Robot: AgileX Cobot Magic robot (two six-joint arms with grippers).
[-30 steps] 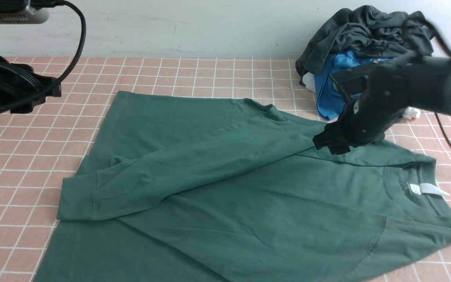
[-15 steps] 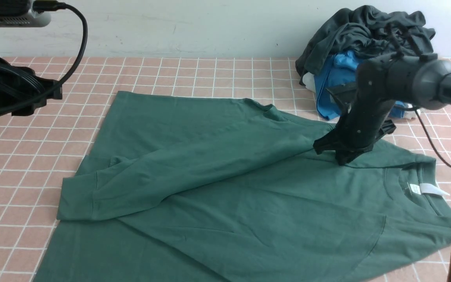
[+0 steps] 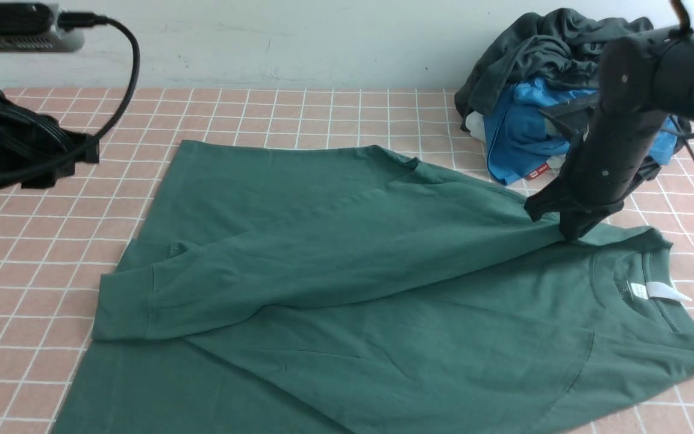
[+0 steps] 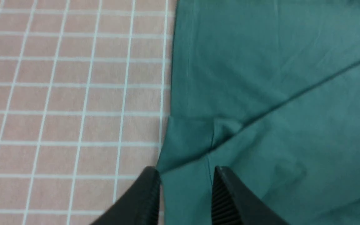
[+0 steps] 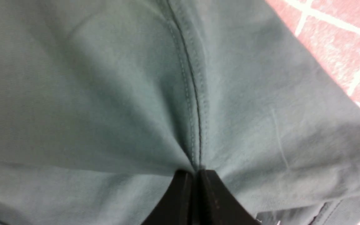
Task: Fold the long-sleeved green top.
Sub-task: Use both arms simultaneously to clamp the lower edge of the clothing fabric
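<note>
The green top [image 3: 383, 337] spreads over the tiled tabletop [image 3: 15, 253], its near edge running out of view; bare tiles border its left side. The dark garment [image 3: 552, 54] and blue garment [image 3: 522, 132] lie beyond its far right edge. The right end effector [image 3: 555, 223] pinches its fabric; the left end effector [image 4: 184, 178] stands parted, holding nothing.

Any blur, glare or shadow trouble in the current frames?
Front view: evenly lit, green top sharp, with soft shading under its folds; left wrist view: gripper fingers soft and blurred; right wrist view: cloth looks washed-out grey-green, its stitched seam fairly crisp, no strong glare.
</note>
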